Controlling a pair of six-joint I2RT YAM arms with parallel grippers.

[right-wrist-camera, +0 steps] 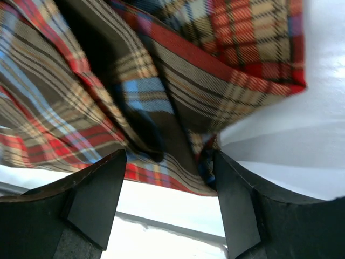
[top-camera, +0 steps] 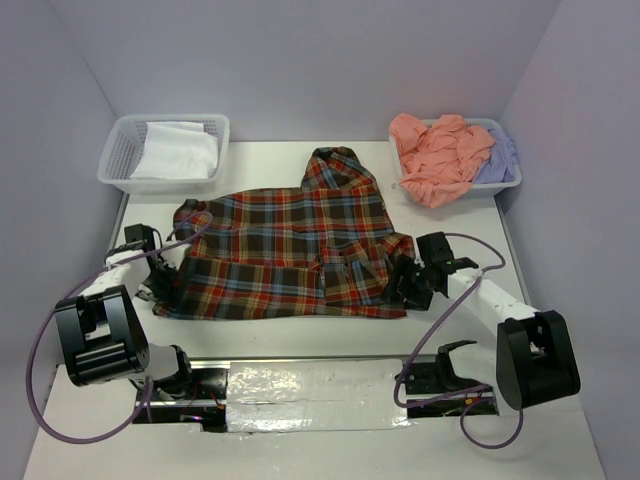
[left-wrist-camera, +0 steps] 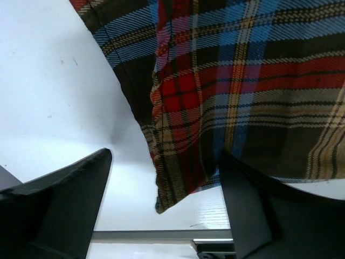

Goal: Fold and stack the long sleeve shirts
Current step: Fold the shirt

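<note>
Spanning the counter (top-camera: 270, 160) crosswise, long axis left to right, the plaid shirt (top-camera: 290, 250) lies with each near corner just ahead of an empty hand with parted fingers, left hand (top-camera: 158, 285) and right hand (top-camera: 408, 283) equally near.

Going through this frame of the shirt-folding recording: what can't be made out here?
Top view: the lavender shirt is mostly buried under the salmon-pink shirt.
Top view: the white cloth in the left basket is too small to identify.
Right wrist view: the plaid shirt is blurred and bunched; which part sits inside the open right tool is unclear.
Left wrist view: frame edges crop the shirt; only one corner shows at the open left tool.
</note>
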